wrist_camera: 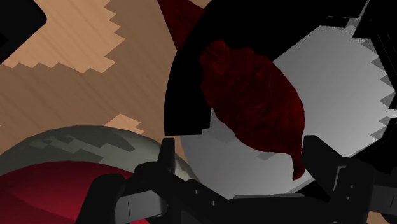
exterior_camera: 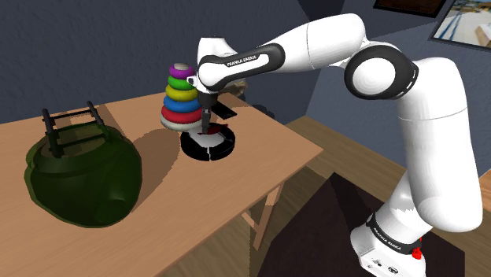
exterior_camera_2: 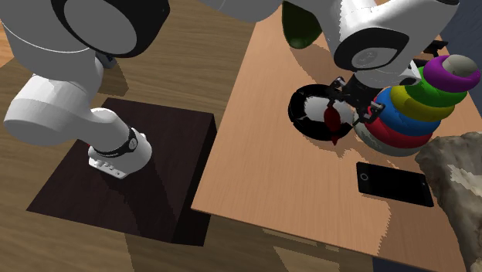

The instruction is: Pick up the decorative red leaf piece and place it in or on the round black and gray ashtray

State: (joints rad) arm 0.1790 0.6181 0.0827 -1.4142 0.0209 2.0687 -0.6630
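Observation:
The dark red leaf (wrist_camera: 254, 102) lies just under my black gripper (wrist_camera: 245, 153), over the grey inside of the round black-rimmed ashtray (wrist_camera: 188, 83). My fingers (wrist_camera: 167, 156) stand wide apart on either side of the leaf's thin stem and do not clasp it. From the shoulder view the gripper (exterior_camera: 206, 116) points straight down at the ashtray (exterior_camera: 189, 145), and the leaf (exterior_camera: 206, 127) lies on it. In the second exterior view the leaf (exterior_camera_2: 334, 124) sits below the gripper (exterior_camera_2: 344, 108) at the ashtray's (exterior_camera_2: 297, 116) edge.
A stack of coloured rings (exterior_camera: 180, 98) stands right beside the ashtray, close to the gripper. A big dark green bag (exterior_camera: 83, 169) fills the table's left end in the shoulder view. A black phone (exterior_camera_2: 394, 183) and a rough grey lump (exterior_camera_2: 456, 185) lie nearby.

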